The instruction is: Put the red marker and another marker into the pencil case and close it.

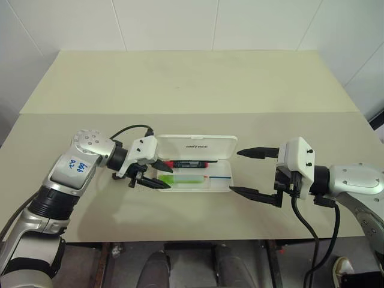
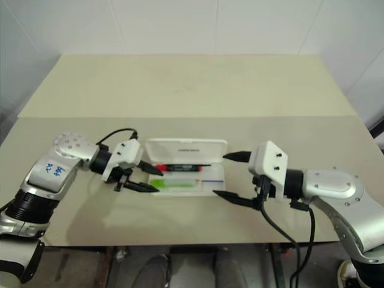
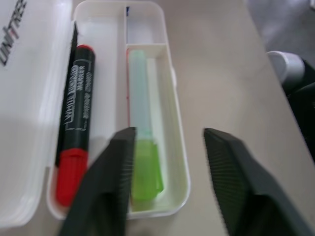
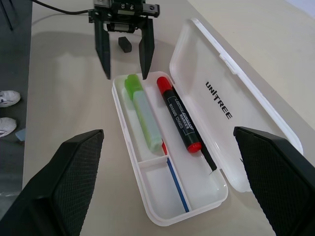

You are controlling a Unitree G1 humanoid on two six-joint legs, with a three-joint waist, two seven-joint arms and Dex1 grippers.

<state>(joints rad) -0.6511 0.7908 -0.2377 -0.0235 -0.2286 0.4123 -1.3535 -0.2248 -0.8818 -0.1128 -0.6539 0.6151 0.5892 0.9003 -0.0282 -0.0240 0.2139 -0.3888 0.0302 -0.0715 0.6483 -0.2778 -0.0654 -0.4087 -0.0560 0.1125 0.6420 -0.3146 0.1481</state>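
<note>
Table (image 1: pixel 180 84): a pale surface carrying the whole scene. Case (image 4: pixel 248 142): lies open near the table's front edge, its lettered lid folded back flat away from the robot, tray toward the robot. Right gripper (image 1: pixel 252 173): hovers just off the case's right end, fingers spread wide, empty. Left gripper (image 1: pixel 157 174): sits at the case's left end, fingers partly apart above the green cap, pinching nothing. Red marker (image 4: pixel 178 115): lies in the tray's lid-side channel, beside the hinge. Green marker (image 4: pixel 142 112): lies in the front compartment, parallel to the red one. A thin blue strip (image 4: pixel 177 185) rests in the end compartment; a small black bit (image 4: pixel 125 44) lies on the table left of the case. Both markers appear stowed, so closing is judged the step in hand. The next move calls for clearing the left fingers from the tray, then swinging the lid over and pressing it shut.
</note>
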